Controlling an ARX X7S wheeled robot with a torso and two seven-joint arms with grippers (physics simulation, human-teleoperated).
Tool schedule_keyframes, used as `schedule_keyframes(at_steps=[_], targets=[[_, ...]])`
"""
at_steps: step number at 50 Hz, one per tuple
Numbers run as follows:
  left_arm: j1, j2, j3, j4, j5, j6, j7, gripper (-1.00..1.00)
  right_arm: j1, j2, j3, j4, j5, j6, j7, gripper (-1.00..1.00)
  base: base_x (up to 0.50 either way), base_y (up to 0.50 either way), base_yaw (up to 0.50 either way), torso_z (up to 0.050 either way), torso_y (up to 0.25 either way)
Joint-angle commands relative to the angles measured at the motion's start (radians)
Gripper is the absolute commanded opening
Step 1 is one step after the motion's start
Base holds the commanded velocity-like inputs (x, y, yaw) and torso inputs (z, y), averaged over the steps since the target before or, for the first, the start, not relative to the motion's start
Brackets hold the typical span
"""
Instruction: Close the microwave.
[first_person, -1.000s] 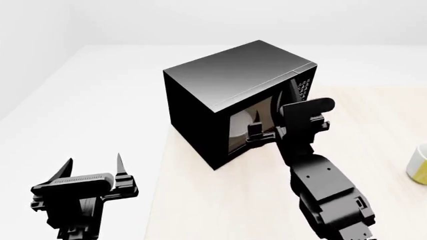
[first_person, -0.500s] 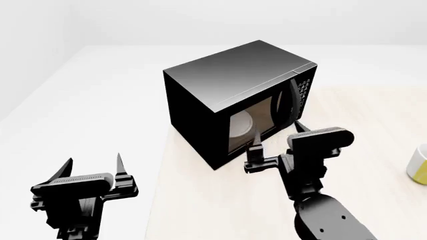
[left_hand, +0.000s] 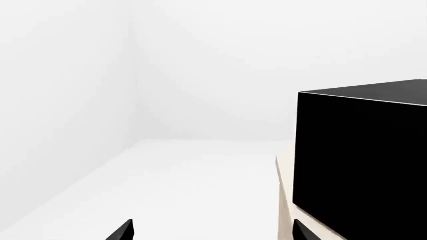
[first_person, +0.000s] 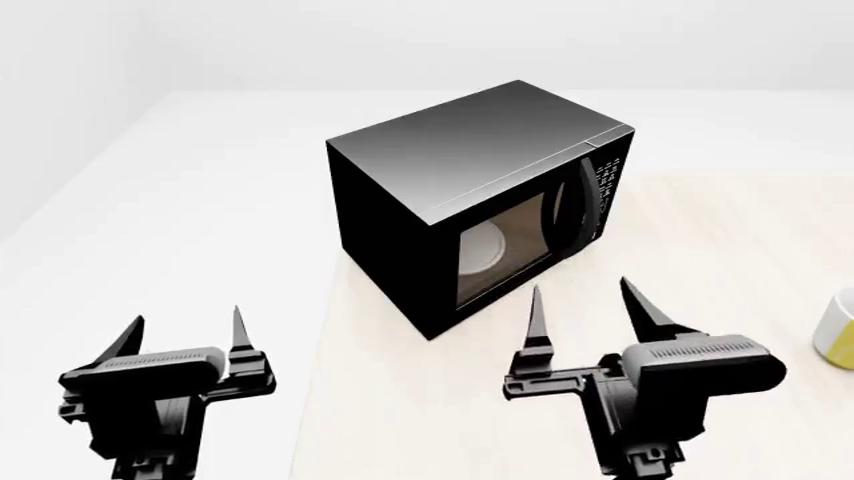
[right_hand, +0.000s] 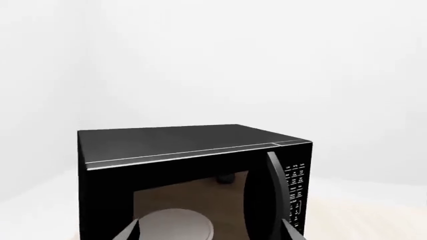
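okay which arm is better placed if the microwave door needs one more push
The right. The right gripper sits open just in front of the microwave door, facing its window and handle. The left gripper hangs off the table's left side, facing the microwave's blank side.

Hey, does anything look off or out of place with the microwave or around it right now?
Nothing stands out. The large black boxy microwave sits upright on the pale wooden table, door shut, white round plate visible through the window. Both claws, left and right, are open and apart from it.
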Motion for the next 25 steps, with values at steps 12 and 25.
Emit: schedule_keyframes(at_steps=[12, 25], targets=[[0.01, -0.006, 0.003, 0.013, -0.001, 0.009, -0.001, 1.0, -0.097, 0.035, 0.001, -0.113, -0.139, -0.125, 0.045, 1.0, 0.0, 0.0, 0.0, 0.0, 0.0], [0.008, -0.006, 0.005, 0.009, -0.003, 0.015, 0.001, 1.0, -0.071, 0.051, 0.005, -0.165, -0.192, -0.107, 0.065, 1.0, 0.0, 0.0, 0.0, 0.0, 0.0]])
